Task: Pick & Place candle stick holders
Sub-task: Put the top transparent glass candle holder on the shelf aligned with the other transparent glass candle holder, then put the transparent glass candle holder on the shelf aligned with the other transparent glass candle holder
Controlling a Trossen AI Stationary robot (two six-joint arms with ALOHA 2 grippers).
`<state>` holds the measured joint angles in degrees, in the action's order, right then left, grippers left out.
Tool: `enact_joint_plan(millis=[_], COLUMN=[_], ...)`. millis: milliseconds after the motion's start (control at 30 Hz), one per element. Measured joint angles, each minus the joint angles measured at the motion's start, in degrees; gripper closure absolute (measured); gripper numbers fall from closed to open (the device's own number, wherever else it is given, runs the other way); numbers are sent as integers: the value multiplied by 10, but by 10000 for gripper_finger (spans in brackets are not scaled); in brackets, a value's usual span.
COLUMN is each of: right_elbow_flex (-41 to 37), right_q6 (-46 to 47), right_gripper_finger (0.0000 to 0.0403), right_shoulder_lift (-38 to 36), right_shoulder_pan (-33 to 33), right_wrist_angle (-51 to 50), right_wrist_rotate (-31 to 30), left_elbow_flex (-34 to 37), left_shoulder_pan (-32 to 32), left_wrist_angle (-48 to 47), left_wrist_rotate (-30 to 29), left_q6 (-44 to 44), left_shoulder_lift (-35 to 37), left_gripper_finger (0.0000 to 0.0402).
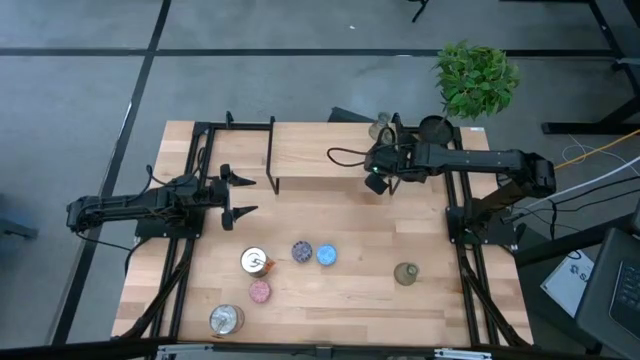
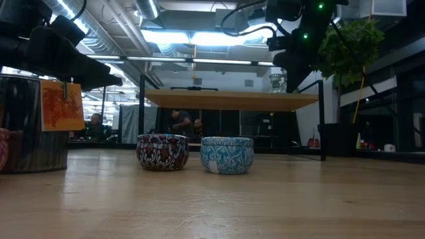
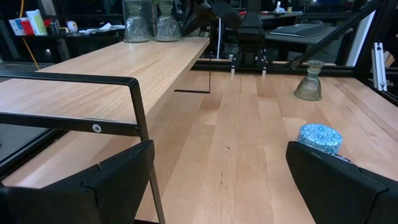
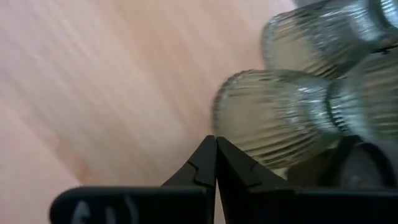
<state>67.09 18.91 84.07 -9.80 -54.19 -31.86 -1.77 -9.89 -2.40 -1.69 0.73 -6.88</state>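
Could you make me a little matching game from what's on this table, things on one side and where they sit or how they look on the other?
Things:
1. blue holder
2. olive glass holder
3. left claw
4. right claw

Descriptions:
A. open, over bare wood beside the shelf's near edge
B. alone on the table, toward the right arm's side
C. shut, over the raised shelf beside two ribbed glass holders
D. beside the purple-speckled holder

Pairs: 1-D, 2-B, 3-A, 4-C
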Motion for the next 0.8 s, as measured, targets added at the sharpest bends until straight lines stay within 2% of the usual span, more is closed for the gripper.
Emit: enact_joint_plan(millis=[267, 467, 600, 800], right_elbow_flex=[0, 0, 0, 0], right_q6=[4, 11, 58, 158], right_gripper_finger=[392, 392, 392, 392], right_shoulder_lift=[-20, -67, -89, -89], right_shoulder_pan=[31, 62, 92, 156], right_wrist_angle=[8, 35, 71, 94], right_wrist_rotate=[101, 266, 362, 416], left_elbow_flex=[0, 0, 0, 0], left_shoulder_pan=[0, 0, 0, 0], left_wrist_angle=[0, 0, 0, 0], left_wrist_rotate=[0, 0, 0, 0], left_q6=[0, 0, 0, 0], left_shoulder_lift=[0, 0, 0, 0], left_gripper_finger=[38, 38, 38, 38])
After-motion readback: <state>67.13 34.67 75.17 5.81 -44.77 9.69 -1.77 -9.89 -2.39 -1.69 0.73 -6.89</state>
